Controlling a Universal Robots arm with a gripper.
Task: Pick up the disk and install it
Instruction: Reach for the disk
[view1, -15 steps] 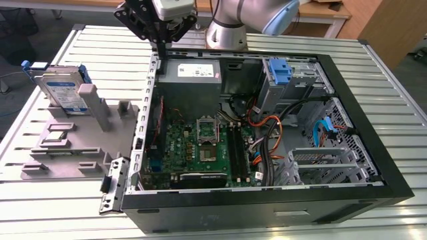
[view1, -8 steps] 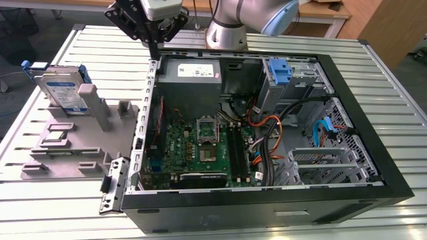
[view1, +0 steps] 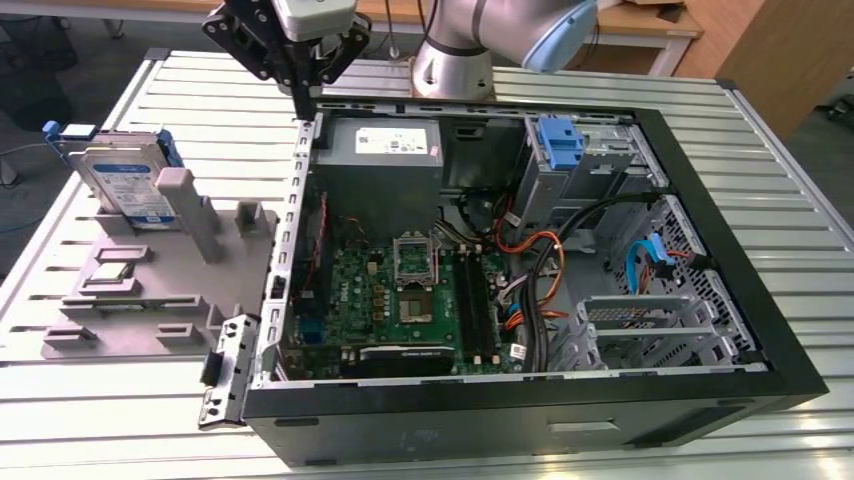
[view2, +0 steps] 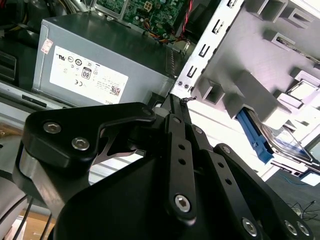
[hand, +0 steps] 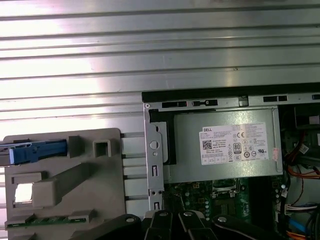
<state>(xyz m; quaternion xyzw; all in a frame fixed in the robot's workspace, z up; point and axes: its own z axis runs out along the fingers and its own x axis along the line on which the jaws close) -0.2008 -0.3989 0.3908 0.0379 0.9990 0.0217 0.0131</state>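
Observation:
The disk (view1: 124, 184), a silver drive with a blue-and-white label and blue side rails, stands on edge in a grey holder (view1: 160, 290) at the exterior view's left. In the first wrist view its blue rail (hand: 38, 151) shows at the holder's edge, and in the second wrist view the disk (view2: 292, 148) lies beyond the holder. My gripper (view1: 306, 106) hangs above the back corner of the open computer case, to the right of the disk and apart from it. The black fingers (view2: 172, 107) are pressed together and hold nothing.
The open computer case (view1: 747, 330) lies on a slatted metal table (view1: 134, 420). Inside are a grey power-supply box (view1: 384, 143), a green motherboard (view1: 400, 290), cables, and a metal bay with a blue latch (view1: 561, 140). The arm's base (view1: 454, 60) stands behind the case.

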